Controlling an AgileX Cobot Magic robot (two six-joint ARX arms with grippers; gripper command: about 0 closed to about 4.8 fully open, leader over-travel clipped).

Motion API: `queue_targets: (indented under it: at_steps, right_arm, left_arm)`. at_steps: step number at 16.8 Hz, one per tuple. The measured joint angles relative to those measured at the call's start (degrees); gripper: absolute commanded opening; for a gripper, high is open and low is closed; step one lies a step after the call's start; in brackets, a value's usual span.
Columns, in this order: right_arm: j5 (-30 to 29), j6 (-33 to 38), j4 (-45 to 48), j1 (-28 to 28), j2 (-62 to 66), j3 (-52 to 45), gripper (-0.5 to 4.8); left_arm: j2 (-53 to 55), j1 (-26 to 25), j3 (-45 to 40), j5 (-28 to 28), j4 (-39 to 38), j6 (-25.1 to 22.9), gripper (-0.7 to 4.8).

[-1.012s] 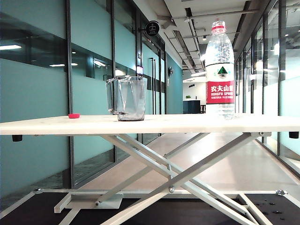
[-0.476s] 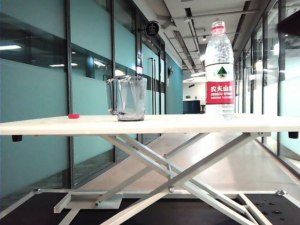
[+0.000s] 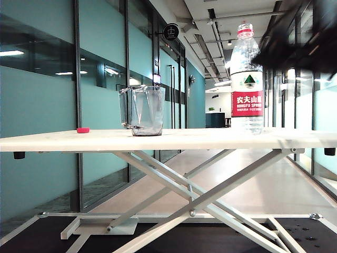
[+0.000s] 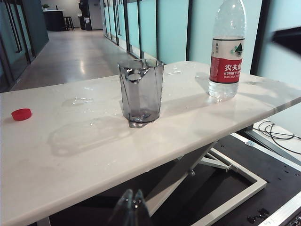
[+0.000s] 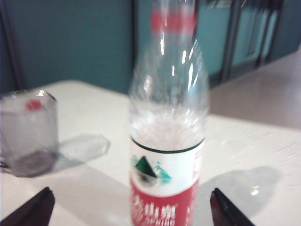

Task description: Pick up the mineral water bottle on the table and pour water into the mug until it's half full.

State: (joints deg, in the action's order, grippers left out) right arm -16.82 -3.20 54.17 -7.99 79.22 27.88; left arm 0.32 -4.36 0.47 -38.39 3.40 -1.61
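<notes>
The mineral water bottle [image 3: 247, 79] stands upright on the right part of the white table [image 3: 210, 139], with a red band at its neck and a red-and-white label. In the right wrist view the bottle [image 5: 167, 141] fills the middle. My right gripper [image 5: 131, 193] is open, with one dark fingertip [image 5: 35, 207] on either side of the bottle and neither touching it. The right arm [image 3: 303, 47] is a dark blur beside the bottle's top. The clear faceted mug [image 3: 145, 110] [image 4: 140, 96] stands left of the bottle. My left gripper [image 4: 131, 209] is shut and hangs low in front of the table.
A loose red cap [image 3: 82, 130] [image 4: 21, 114] lies near the table's left end. Water drops [image 4: 77, 100] spot the tabletop around the mug. The table's front edge [image 4: 117, 179] is just ahead of the left gripper. Crossed white legs [image 3: 195, 195] stand beneath.
The right arm has swung in from the upper right of the exterior view and now hangs blurred next to the bottle's top. The bottle, mug and cap have not moved.
</notes>
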Motion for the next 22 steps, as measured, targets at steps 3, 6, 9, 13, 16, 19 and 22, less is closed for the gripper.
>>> queue_targets:
  at_steps: [3, 6, 9, 13, 16, 19, 22]
  right_arm:
    - [-2.4, 0.0, 0.9, 0.0, 11.9, 8.9, 4.79]
    - [-3.4, 0.0, 0.9, 0.1, 18.3, 13.8, 4.79]
    - [-3.4, 0.0, 0.8, 0.1, 22.6, 17.4, 4.79]
    - [-2.0, 0.0, 0.7, 0.1, 24.4, 20.1, 4.79]
    - [-1.6, 0.1, 0.4, 0.1, 24.4, 20.1, 2.29]
    - [-6.0, 0.2, 0.4, 0.1, 24.4, 20.1, 1.33]
    - [-7.0, 0.2, 0.3, 0.1, 24.4, 20.1, 1.33]
  left_arm:
    - [0.0, 0.0, 0.0, 0.0, 0.0, 0.0, -0.05]
    - [0.0, 0.0, 0.0, 0.0, -0.1, 0.0, -0.05]
    - [0.0, 0.0, 0.0, 0.0, -0.2, 0.0, -0.05]
    - [0.0, 0.0, 0.0, 0.0, -0.2, 0.0, -0.05]
    - [0.0, 0.0, 0.0, 0.0, -0.7, 0.0, -0.05]
    - [0.0, 0.0, 0.0, 0.0, -1.7, 0.0, -0.05]
    - [0.0, 0.0, 0.0, 0.0, -2.4, 0.0, -0.05]
